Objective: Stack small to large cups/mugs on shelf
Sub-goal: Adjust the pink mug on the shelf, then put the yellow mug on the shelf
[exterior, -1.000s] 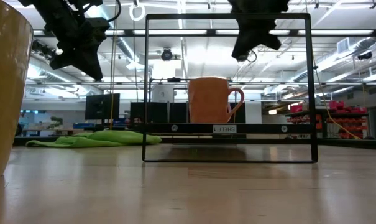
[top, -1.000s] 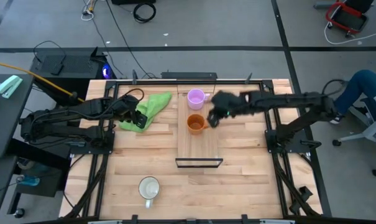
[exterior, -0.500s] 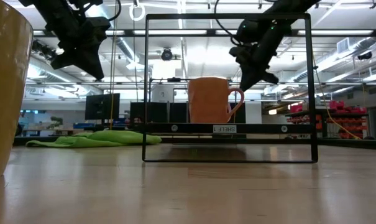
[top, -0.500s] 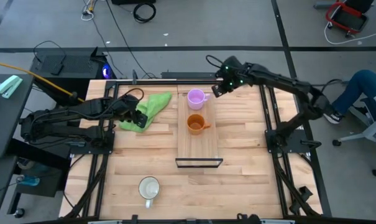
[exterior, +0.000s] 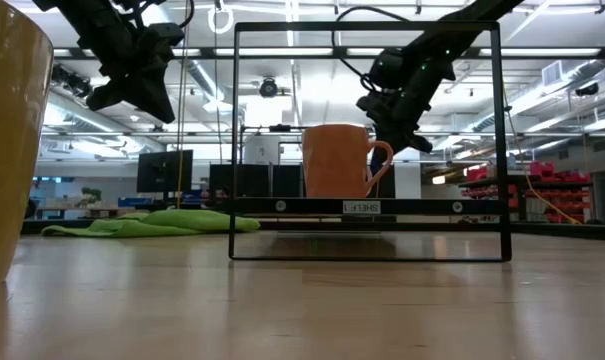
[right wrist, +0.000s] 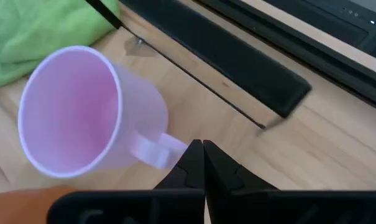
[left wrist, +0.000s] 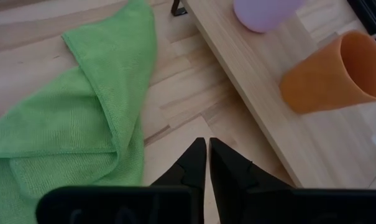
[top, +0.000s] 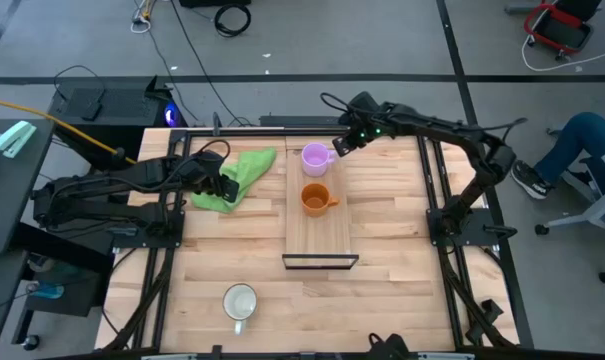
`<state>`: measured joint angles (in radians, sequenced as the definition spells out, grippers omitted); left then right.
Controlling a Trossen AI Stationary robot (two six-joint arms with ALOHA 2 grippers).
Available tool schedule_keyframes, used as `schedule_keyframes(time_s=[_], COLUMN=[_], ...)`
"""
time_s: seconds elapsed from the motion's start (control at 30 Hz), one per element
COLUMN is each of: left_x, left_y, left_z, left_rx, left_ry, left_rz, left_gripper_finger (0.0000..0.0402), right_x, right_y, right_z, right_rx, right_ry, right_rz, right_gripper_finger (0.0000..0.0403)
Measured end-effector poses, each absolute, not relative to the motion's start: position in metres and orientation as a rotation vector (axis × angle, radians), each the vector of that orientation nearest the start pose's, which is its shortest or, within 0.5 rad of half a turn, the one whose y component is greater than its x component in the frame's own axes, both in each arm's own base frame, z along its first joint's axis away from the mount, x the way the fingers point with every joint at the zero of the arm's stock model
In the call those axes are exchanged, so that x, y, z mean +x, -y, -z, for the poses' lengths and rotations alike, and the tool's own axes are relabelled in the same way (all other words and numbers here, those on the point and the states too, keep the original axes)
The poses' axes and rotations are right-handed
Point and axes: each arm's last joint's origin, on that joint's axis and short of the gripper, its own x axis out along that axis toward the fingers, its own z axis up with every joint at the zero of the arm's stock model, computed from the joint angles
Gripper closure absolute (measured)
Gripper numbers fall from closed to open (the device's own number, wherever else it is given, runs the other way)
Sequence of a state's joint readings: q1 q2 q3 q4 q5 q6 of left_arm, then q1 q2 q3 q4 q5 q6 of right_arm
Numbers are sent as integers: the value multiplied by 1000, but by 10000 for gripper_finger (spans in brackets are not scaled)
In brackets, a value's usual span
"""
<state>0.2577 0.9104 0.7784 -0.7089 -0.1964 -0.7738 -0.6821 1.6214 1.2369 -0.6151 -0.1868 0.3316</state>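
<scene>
The light purple mug [top: 315, 157] stands upright at the far end of the shelf [top: 320, 235], and the right wrist view shows its open mouth [right wrist: 69, 109]. The orange mug [top: 315, 198] stands on the shelf just nearer [exterior: 337, 160]. The white mug [top: 240, 302] sits on the table by the near edge [exterior: 7, 150]. My right gripper [top: 344, 146] is shut, its tips [right wrist: 202, 151] right beside the purple mug's handle. My left gripper [top: 222, 186] hovers shut [left wrist: 207, 151] over the bare table between a green cloth and the shelf. My right gripper comes at the purple mug's handle [right wrist: 158, 149] from the table's right and far side, slanting down, fingers shut. Its fingertips [right wrist: 194, 155] stand right at the handle's outer end; I cannot tell whether they touch it. The mug stands upright on the shelf.
A crumpled green cloth [top: 237, 175] lies on the table left of the shelf, under my left arm. The shelf's black end frame [exterior: 367, 140] stands upright at its near end. A black bar [right wrist: 237, 68] runs along the table's far edge behind the purple mug.
My right gripper has left the spot beside the orange mug, swung toward the table's far edge, and then come in close to the purple mug's handle from the right. Both mugs on the shelf have stayed where they were.
</scene>
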Motion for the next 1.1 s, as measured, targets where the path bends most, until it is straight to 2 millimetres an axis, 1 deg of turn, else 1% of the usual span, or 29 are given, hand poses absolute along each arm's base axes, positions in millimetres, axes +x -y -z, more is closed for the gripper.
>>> schedule_keyframes(time_s=[0.17, 0.37, 0.5, 0.63, 0.97, 1.1], left_x=[166, 166, 166, 166, 166, 166], left_y=[-50, -50, -50, -50, -50, -50], left_z=[-268, -268, -268, -268, -268, -268], left_rx=[-737, -733, -732, -731, -729, -730], left_ry=[-637, -634, -634, -634, -633, -632], left_rz=[-739, -745, -745, -744, -747, -748], left_gripper_finger=[373, 368, 373, 378, 368, 370], right_x=[269, 273, 280, 285, 286, 286], right_y=[208, 204, 198, 194, 195, 195], right_z=[-253, -251, -247, -242, -240, -240], right_rx=[739, 753, 747, 725, 733, 725], right_ry=[-776, -786, -800, -821, -826, -825], right_rz=[628, 623, 602, 630, 634, 649], right_gripper_finger=[403, 403, 403, 403, 403, 403])
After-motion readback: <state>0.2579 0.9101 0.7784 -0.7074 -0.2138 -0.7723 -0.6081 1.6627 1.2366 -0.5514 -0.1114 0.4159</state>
